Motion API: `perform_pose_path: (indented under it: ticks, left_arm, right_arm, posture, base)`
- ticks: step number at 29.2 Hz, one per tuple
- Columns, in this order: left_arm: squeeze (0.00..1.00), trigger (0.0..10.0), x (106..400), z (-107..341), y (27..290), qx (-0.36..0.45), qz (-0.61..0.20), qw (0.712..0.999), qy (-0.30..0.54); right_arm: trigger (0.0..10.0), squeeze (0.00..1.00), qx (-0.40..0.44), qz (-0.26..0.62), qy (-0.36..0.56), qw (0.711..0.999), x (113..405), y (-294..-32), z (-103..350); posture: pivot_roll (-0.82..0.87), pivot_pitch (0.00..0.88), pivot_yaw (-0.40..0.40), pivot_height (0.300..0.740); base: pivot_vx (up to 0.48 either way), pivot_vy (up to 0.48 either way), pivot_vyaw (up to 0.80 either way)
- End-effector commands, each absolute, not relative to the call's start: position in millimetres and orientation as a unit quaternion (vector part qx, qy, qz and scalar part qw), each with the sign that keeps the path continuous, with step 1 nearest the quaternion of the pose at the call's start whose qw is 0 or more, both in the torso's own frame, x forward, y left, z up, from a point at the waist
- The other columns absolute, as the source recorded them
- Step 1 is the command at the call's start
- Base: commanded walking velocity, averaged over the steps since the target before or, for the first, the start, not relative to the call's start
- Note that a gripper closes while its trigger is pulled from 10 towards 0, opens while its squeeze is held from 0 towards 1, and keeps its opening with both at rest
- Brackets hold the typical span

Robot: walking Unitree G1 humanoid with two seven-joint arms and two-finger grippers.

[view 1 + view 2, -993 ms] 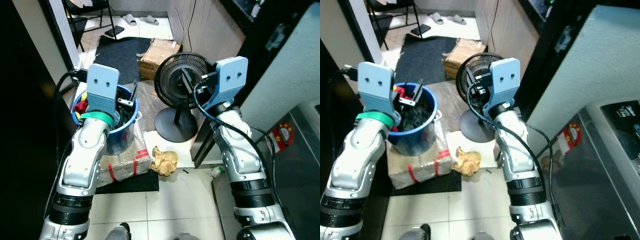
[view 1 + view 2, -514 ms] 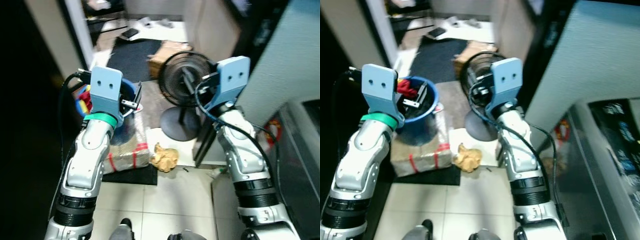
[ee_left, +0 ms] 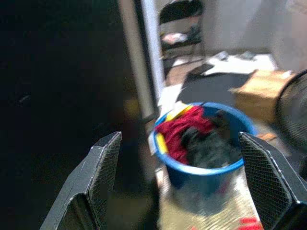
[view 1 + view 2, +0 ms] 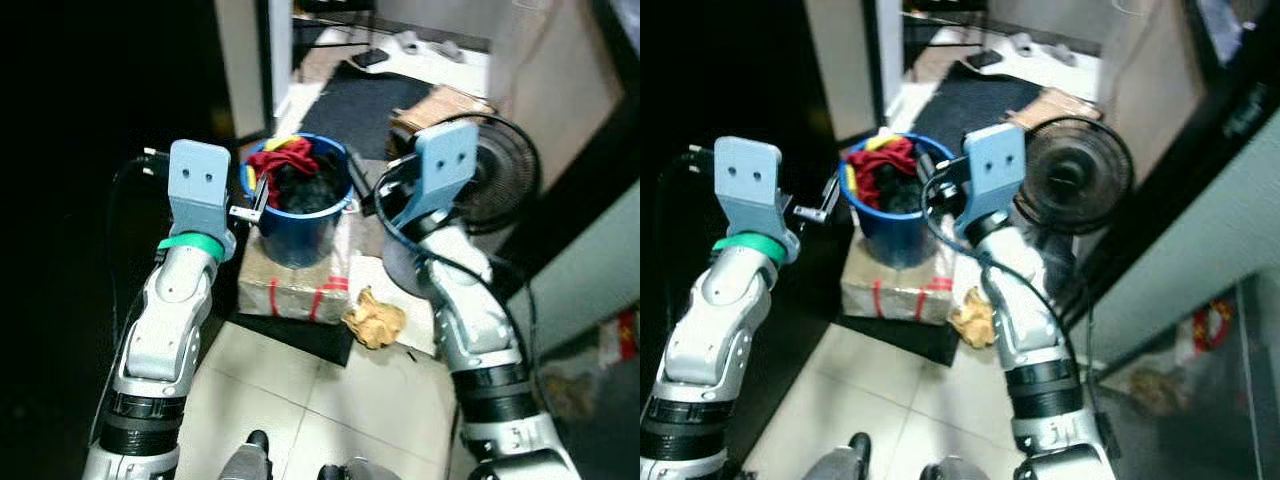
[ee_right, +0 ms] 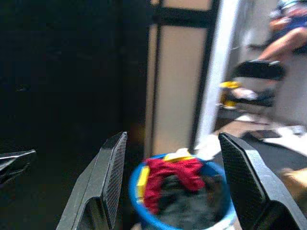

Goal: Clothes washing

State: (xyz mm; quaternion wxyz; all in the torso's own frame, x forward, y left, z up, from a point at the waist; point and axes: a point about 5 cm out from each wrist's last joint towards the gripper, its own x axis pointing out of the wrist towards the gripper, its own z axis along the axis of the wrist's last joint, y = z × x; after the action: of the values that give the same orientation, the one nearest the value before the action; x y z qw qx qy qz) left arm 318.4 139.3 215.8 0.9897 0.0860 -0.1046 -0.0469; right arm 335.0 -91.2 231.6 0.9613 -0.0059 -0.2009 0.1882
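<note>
A blue bucket (image 4: 298,222) full of clothes (image 4: 296,178) sits on a wrapped box (image 4: 295,288) on the floor. The clothes on top are red and dark, with a bit of yellow at the edge. The box has shiny wrap and red tape on it, and it rests on a dark mat (image 4: 300,338). The left gripper (image 3: 184,184) is held up just beside the bucket, on the robot's left. Its two black fingers (image 3: 98,177) are spread wide, with nothing between them, and the bucket shows in the gap. The right gripper (image 5: 175,179) is held up on the other side of the bucket, close to its rim. Its fingers (image 5: 108,179) are spread wide too, and they hold nothing. The bucket with the red cloth is seen past them. A black fan (image 4: 1070,188) stands on the floor just to the right of the bucket, behind the right arm. A crumpled brown paper (image 4: 375,317) lies on the tiles near the box and the fan's foot. Farther back there is a dark rug (image 4: 370,105) and a cardboard box (image 4: 440,104) beside it. Slippers (image 4: 425,45) lie on the light floor beyond the rug. Far off in the right wrist view, a person's leg (image 5: 290,40) shows on a chair, but it is blurred. The space to the robot's left is very dark.
</note>
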Motion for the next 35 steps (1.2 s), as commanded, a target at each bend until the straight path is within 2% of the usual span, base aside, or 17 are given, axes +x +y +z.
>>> perform_pose_path:
  ticks: [1, 4, 12, 24, 31, 35]
  left_arm:
    - [0.0, 10.0, 318.2, 204.0, 139.1, 0.104, -0.047, 0.989, -0.093]
    - [0.0, 10.0, 317.6, 190.7, 141.8, 0.104, -0.052, 0.99, -0.083]
    - [0.0, 10.0, 321.8, 189.8, 143.2, 0.099, -0.057, 0.99, -0.08]
    - [0.0, 10.0, 323.7, 187.2, 136.4, 0.105, -0.084, 0.987, -0.084]
    - [0.0, 10.0, 324.4, 186.9, 136.1, 0.104, -0.088, 0.987, -0.084]
    - [0.0, 10.0, 324.5, 186.8, 135.9, 0.104, -0.089, 0.987, -0.085]
  right_arm:
    - [10.0, 0.0, 0.023, 0.171, -0.161, 0.972, 334.7, -93.3, 210.5]
    - [10.0, 0.0, 0.1, 0.132, -0.107, 0.98, 332.0, -90.2, 183.4]
    - [10.0, 0.0, 0.157, 0.09, -0.047, 0.982, 327.4, -88.1, 155.2]
    - [10.0, 0.0, 0.087, 0.068, -0.065, 0.992, 334.9, -108.8, 158.1]
    - [10.0, 0.0, 0.088, 0.05, -0.07, 0.992, 339.2, -119.8, 162.1]
    - [10.0, 0.0, 0.077, 0.046, -0.077, 0.993, 340.6, -122.1, 164.7]
  posture:
    - [0.04, 0.054, 0.002, 0.74]
    - [0.03, 0.055, 0.0, 0.74]
    - [0.03, 0.056, 0.004, 0.74]
    - [0.03, 0.062, 0.002, 0.74]
    - [0.03, 0.064, 0.003, 0.74]
    - [0.03, 0.066, 0.003, 0.74]
  base:
    - [0.0, 0.0, 0.66]
    - [0.259, 0.0, 0.0]
    - [0.438, 0.0, 0.0]
    - [0.433, 0.0, 0.0]
    - [0.428, 0.0, -0.8]
    - [0.43, 0.0, 0.0]
